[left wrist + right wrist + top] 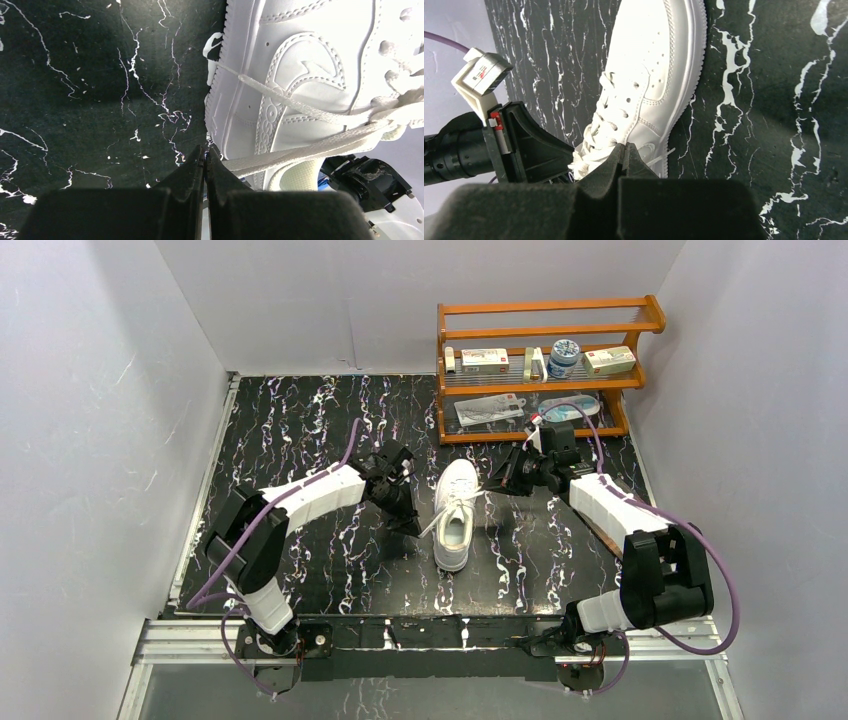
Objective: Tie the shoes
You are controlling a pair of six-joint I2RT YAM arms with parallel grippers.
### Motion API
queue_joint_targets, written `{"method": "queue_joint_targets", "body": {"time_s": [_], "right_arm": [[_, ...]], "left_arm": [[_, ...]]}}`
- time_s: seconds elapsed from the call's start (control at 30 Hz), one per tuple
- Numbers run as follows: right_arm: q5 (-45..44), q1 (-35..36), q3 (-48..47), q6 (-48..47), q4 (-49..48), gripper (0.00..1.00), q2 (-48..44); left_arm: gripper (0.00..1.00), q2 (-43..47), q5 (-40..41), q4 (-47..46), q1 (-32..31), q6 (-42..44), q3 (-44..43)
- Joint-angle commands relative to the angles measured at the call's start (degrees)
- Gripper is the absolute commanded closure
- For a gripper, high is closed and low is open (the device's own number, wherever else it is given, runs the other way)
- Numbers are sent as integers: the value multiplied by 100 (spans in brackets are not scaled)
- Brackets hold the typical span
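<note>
In the overhead view the white sneaker (455,515) lies near the middle of the black marbled desk (300,420), a little toward the near edge, with its toe pointing to the far edge. The left gripper (413,528) sits just beside the shoe's left side and the right gripper (497,480) just off its right side. A right lace (483,488) runs taut from the eyelets to the right gripper. In the far right corner stands a wooden rack (545,310). Its middle shelf holds two white boxes (485,360) and a round tub with a blue lid (565,355). Its lower shelf holds a flat packet (490,408) and a clear pouch (565,405) whose contents I cannot make out.

From the left wrist, the left gripper (205,157) has its fingers pressed together on the left lace (300,150), which stretches from the sneaker's (280,75) eyelets to the fingertips.

From the right wrist, the right gripper (624,150) is closed tight at the sneaker's (649,75) side, beside the bunched laces (589,160). The pinch itself is hidden by the fingers.
</note>
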State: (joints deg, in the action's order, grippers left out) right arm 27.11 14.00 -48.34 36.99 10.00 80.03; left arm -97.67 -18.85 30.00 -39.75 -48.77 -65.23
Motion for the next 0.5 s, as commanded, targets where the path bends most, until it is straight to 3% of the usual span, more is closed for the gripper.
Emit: {"method": "queue_joint_targets", "body": {"time_s": [0.0,0.47], "right_arm": [[-539,-29,-168,-212,44,100,-219],[-1104,-38,-129,-395,230,100,-316]], "left_arm": [[100,307,140,565,-7,122,213],[100,300,259,841,0,231,311]]}}
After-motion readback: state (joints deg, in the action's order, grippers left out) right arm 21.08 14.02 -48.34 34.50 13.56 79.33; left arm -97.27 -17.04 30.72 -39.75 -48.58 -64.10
